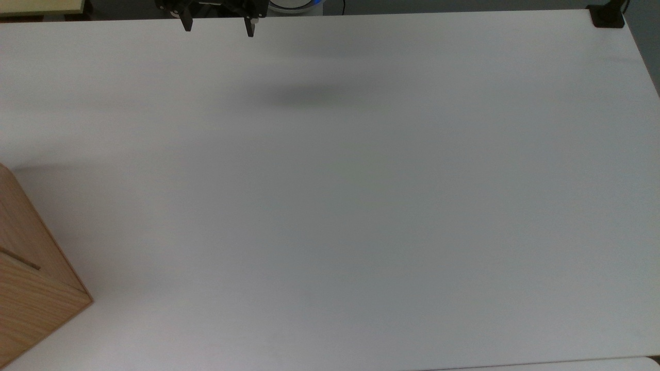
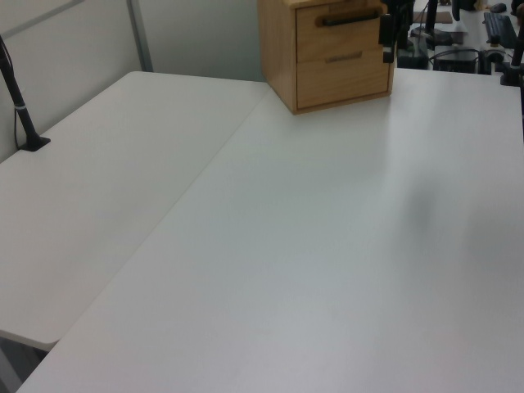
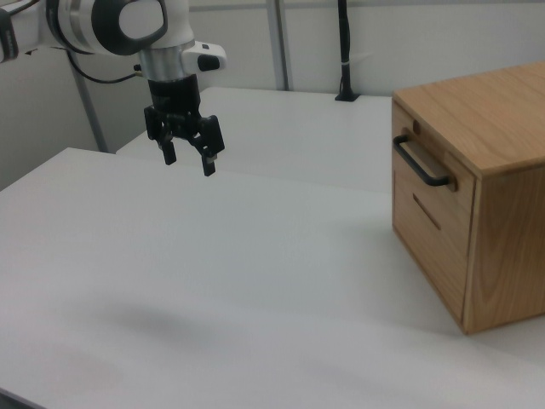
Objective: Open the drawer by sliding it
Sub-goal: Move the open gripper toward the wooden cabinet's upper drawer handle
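Note:
The drawer (image 3: 433,146) is the upper front of a wooden cabinet (image 3: 502,111) at the right view's right. It sits shut, flush with the cabinet face, and carries a black bar handle (image 3: 423,164). In the left view the drawer (image 2: 344,34) and its handle (image 2: 348,18) are at the top. My gripper (image 3: 187,158) hangs open above the table, far to the right view's left of the cabinet, with nothing between its fingers. In the top view the gripper (image 1: 218,26) is at the upper edge and the cabinet (image 1: 31,278) at the lower left.
A second drawer front (image 3: 426,223) with a slot lies under the handled one. The white table (image 1: 361,206) spreads wide between gripper and cabinet. A black post (image 3: 344,51) stands at the far edge, and a black clamp (image 1: 607,16) holds the table's corner.

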Robot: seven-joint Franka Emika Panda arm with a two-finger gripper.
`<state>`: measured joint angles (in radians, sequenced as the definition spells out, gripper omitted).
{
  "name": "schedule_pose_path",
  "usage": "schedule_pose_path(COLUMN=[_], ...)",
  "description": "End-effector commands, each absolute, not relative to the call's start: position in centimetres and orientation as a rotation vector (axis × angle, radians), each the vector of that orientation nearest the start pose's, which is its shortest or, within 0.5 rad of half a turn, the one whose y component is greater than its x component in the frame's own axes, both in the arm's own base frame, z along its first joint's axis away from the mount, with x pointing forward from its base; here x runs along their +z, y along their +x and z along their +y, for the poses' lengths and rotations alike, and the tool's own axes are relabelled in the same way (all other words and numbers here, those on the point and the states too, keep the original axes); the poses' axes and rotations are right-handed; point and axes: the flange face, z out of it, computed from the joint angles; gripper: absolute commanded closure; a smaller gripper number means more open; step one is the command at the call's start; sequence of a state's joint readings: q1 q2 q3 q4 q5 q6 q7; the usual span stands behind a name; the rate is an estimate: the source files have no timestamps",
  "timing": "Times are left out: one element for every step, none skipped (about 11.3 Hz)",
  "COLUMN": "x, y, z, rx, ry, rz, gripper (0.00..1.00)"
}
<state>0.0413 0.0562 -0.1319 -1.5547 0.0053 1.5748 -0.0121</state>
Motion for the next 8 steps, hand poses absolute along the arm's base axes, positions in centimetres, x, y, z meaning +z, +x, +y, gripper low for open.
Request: schedule_pose_path(x=[60.78,60.84,61.11,61.09,61.18,61.15,61.22,61.26], y=[55.26,55.3,55.3,55.26,55.33,55.18,55.18,55.28], z=[-5.5,-5.51,-5.52,-5.62,-5.61,-5.61,-5.62,-5.61], rx=[0.141,0.14,0.133,0.138,0.138,0.157,0.155,0.152], ry=[-3.121,-3.121,-3.123,-3.124,-3.124,-3.124,-3.124,-3.125], rz=[0.112,0.122,0.122,0.117,0.122,0.117,0.115,0.115], gripper=[0.0,0.0,0.0,0.0,0.0,0.0,0.0,0.0])
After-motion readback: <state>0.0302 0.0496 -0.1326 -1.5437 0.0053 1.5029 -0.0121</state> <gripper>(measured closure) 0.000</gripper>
